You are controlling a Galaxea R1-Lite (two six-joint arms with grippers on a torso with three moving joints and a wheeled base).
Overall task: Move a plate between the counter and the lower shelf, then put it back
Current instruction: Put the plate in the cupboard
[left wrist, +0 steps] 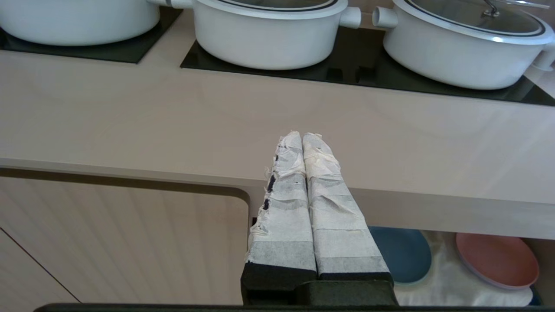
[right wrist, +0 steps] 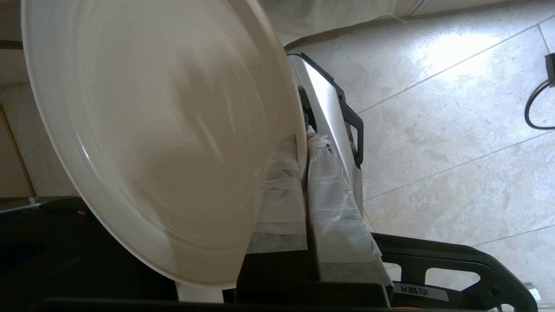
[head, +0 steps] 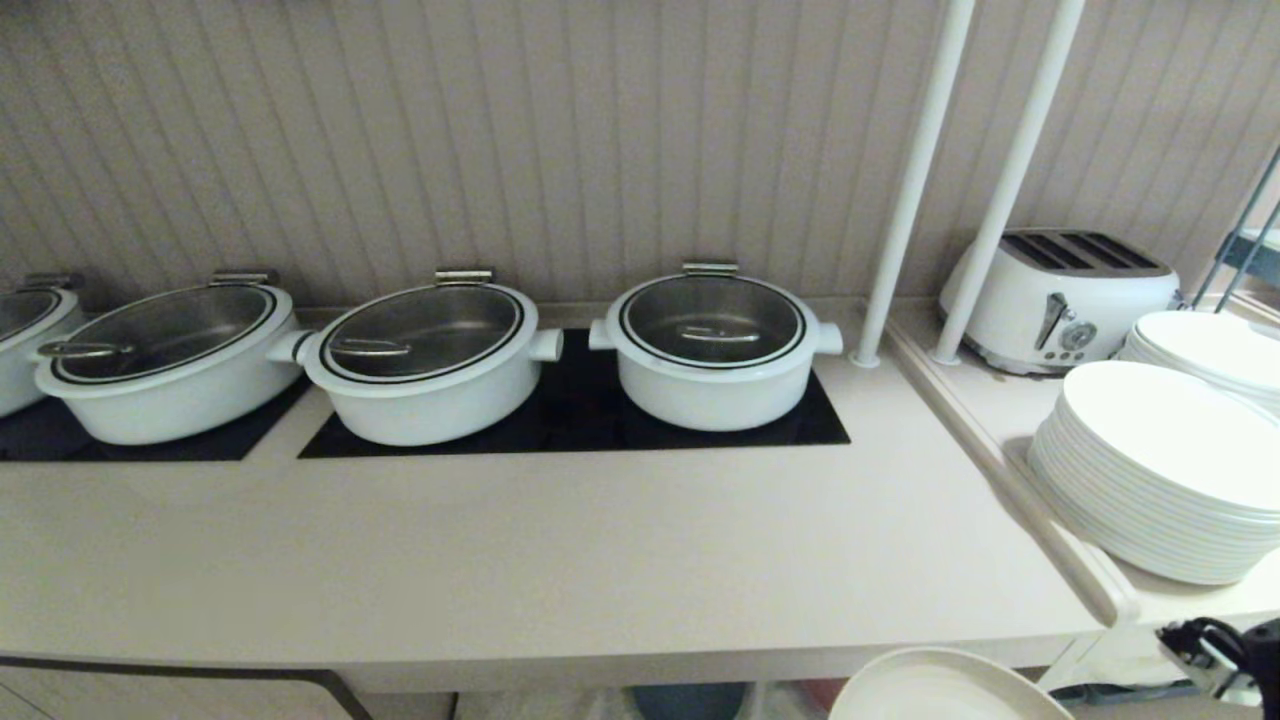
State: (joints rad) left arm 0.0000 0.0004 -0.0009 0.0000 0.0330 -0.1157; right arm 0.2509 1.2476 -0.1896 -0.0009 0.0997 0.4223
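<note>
While the plate (head: 940, 690) is cut off by the frame edge at 5 o'clock in the head view, just below the counter (head: 520, 560) front edge, the right wrist view shows its rim pinched between the taped fingers (right wrist: 277, 190) of the right gripper (right wrist: 302, 138). Left gripper (left wrist: 302, 135) hangs before the counter, fingers pressed together, holding nothing. Lower shelf (left wrist: 442, 277) partly hidden; blue plate (left wrist: 403, 253) and pink plate (left wrist: 498, 260) lie there. White pots (head: 715, 345) sit on black hob panels (head: 580, 420); pale tiled floor (right wrist: 455, 108).

pots (head: 713, 345) on counter (head: 520, 560), (toaster (head: 1060, 295) right)
</note>
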